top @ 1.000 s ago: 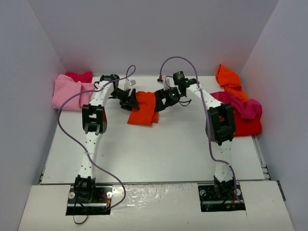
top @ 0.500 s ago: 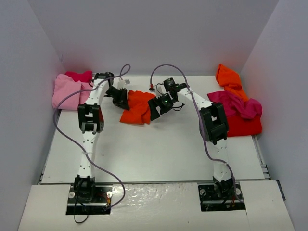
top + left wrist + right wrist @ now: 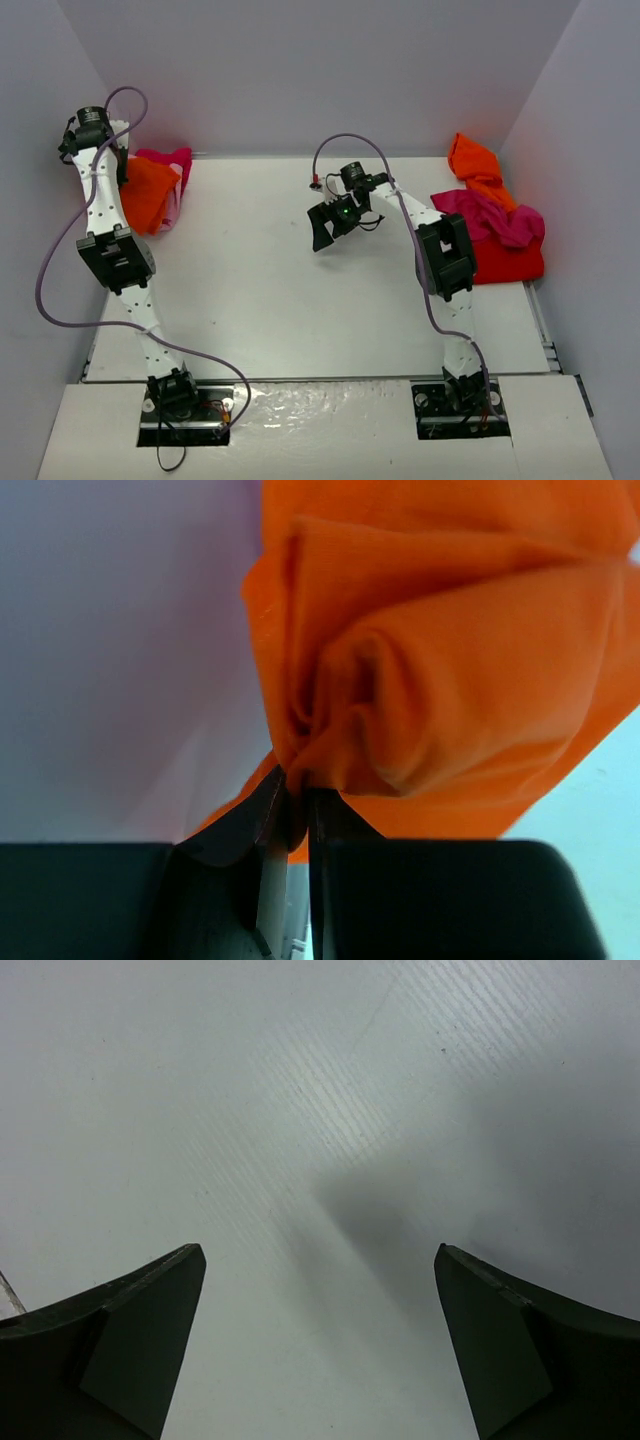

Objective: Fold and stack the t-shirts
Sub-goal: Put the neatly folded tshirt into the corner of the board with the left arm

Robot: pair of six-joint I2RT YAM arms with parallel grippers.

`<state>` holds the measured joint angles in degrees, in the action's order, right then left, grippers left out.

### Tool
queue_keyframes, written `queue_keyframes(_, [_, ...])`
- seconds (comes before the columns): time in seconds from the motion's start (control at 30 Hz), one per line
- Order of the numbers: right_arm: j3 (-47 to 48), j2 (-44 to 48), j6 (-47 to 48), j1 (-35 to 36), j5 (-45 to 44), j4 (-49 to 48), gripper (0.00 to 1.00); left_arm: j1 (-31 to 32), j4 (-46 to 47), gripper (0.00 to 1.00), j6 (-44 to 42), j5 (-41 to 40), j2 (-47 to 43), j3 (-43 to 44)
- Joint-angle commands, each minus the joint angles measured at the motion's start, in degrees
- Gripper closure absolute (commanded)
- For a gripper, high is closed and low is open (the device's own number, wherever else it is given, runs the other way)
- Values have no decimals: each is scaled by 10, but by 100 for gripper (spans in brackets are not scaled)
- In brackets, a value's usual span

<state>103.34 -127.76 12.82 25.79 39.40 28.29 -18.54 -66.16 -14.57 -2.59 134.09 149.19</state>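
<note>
The orange t-shirt (image 3: 150, 192) hangs bunched in the clamped left pincer (image 3: 295, 798), over the pink-and-magenta stack (image 3: 172, 162) at the far-left corner of the counter (image 3: 280, 300). This looks like the stacking step: next, lower it squarely and release. The right pincer (image 3: 318, 1252) gapes empty mid-counter.

Tabletop (image 3: 300, 300): white and flat, it is lying between three walls and filling the middle of the top view; up close in the right wrist view it is showing fine parallel ridges.
Shadow (image 3: 380, 1220): a soft grey patch is falling across the ridged surface in the right wrist view.
Back wall (image 3: 320, 70): plain and pale, it is standing along the tabletop's far edge.
Left wall (image 3: 40, 330): it is rising beside the tabletop, looking faintly lilac.
Right wall (image 3: 600, 200): it is closing the opposite side, equally pale.
Front board (image 3: 330, 430): white and slightly glossy, it is lying along the near edge.
</note>
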Motion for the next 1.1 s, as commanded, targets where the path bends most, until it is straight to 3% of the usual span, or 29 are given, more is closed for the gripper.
queue_keyframes(0.0, [-13,74,15,6,16,1,4,-23,37,100,-41,-112,-8,6])
queue_keyframes(0.1, [-16,78,14,7,16,2,3,-26,43,99,-39,-108,5,-23])
queue_keyframes(0.13, [-16,79,13,7,16,1,3,-29,48,88,-33,-99,5,-29])
queue_keyframes(0.17, [-17,82,13,8,15,1,3,-33,61,65,-25,-74,-3,-45])
queue_keyframes(0.2, [-18,85,13,8,14,2,3,-35,78,50,-18,-48,-14,-68])
queue_keyframes(0.27, [-20,91,17,8,9,1,2,-33,115,46,-11,0,-54,-119])
queue_keyframes(0.4, [-18,118,26,9,-21,2,1,-20,175,28,6,60,-120,-187])
queue_keyframes(0.63, [-20,185,56,12,-163,-8,2,23,190,29,36,161,-240,-214])
queue_keyframes(0.7, [-42,204,56,12,-287,-37,1,45,222,29,45,193,-311,-297])
queue_keyframes(0.73, [-64,213,57,7,-307,-51,1,52,254,29,67,220,-342,-344])
queue_keyframes(0.83, [-161,271,29,-31,-374,-148,0,52,539,28,198,259,-471,-584])
queue_keyframes(0.87, [-188,282,20,-59,-384,-202,0,54,595,28,209,255,-503,-649])
queue_keyframes(0.93, [-220,299,17,-83,-395,-220,0,64,636,28,198,243,-562,-750])
queue_keyframes(1.07, [-275,312,21,-109,-442,-240,0,63,598,24,131,258,-615,-836])
